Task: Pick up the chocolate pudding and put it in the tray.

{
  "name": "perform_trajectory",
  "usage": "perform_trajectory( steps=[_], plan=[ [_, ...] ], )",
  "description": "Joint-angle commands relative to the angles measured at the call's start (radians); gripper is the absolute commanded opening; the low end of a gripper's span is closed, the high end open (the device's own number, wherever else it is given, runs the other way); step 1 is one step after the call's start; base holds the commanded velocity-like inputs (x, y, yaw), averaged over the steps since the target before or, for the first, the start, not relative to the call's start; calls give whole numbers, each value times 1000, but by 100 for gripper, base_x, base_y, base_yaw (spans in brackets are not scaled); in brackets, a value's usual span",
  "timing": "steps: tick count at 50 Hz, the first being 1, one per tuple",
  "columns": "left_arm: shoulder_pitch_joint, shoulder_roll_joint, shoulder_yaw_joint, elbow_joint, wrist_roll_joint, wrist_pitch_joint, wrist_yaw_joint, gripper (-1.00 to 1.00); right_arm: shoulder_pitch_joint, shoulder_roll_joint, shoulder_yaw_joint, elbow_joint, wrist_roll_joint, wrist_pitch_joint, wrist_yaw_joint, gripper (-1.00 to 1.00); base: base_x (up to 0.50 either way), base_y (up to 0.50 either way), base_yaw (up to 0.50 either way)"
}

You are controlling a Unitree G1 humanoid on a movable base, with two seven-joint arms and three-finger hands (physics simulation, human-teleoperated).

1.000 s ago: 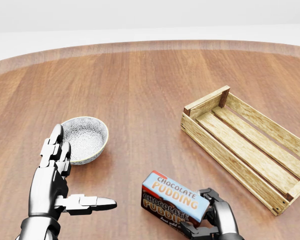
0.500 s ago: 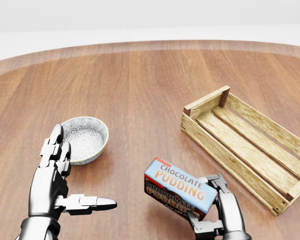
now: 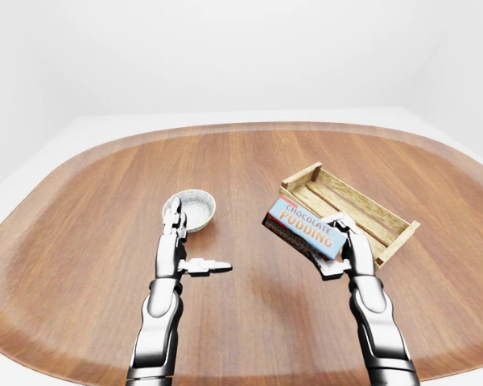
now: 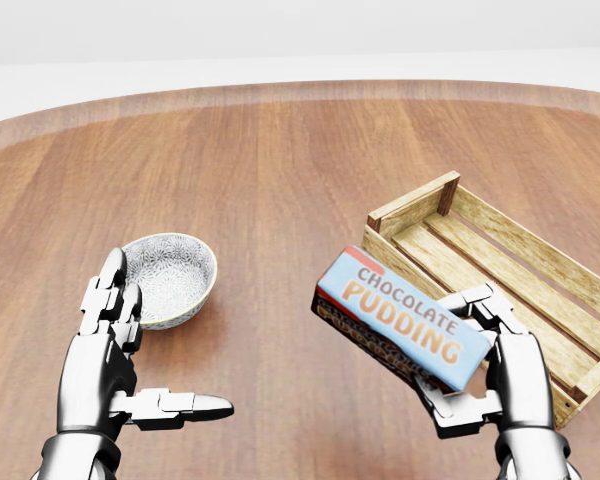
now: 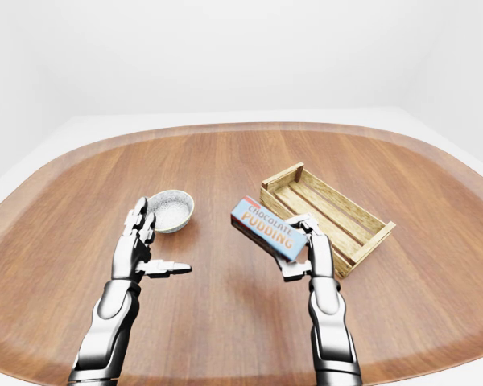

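Wood grain runs across the whole round counter [image 4: 280, 150], and at the left of the head view the left hand [image 4: 105, 350] hovers just above it with its fingers [image 4: 175, 405] spread apart and nothing between them, exactly where it hung a second ago. Just beyond that hand, toward the top of the view, stands a small patterned bowl [image 4: 170, 275], upright and unmoved. Further right is the change: the chocolate pudding [image 4: 400, 318], a flat box with a blue label, has come up off the counter and travelled up and to the right in the head view. A second ago it sat low near the bottom edge; now it is carried tilted, its left end highest, with its right end clamped in the right hand [image 4: 495, 360], whose fingers close round the box from above and below. At the far right lies the slatted wooden tray [image 4: 580, 275], unmoved and holding nothing. The box now overlaps the tray's near rim in the head view, though the eye views suggest it is held above and just beside that rim, not over the slats. The lift looks done and the carry well along; what remains, I judge, is a short reach rightward, then lowering and letting go.
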Motion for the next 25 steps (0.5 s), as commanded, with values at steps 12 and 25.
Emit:
perform_trajectory(
  steps=[12,25],
  plan=[
    [2,0,-4,10,8,-10,-7,100,-48,-39,-79,-164,21,99,17,-100,0,0,0],
    [2,0,-4,10,8,-11,-8,100,-187,-120,-124,-24,57,99,7,-100,0,0,0]
  ],
)
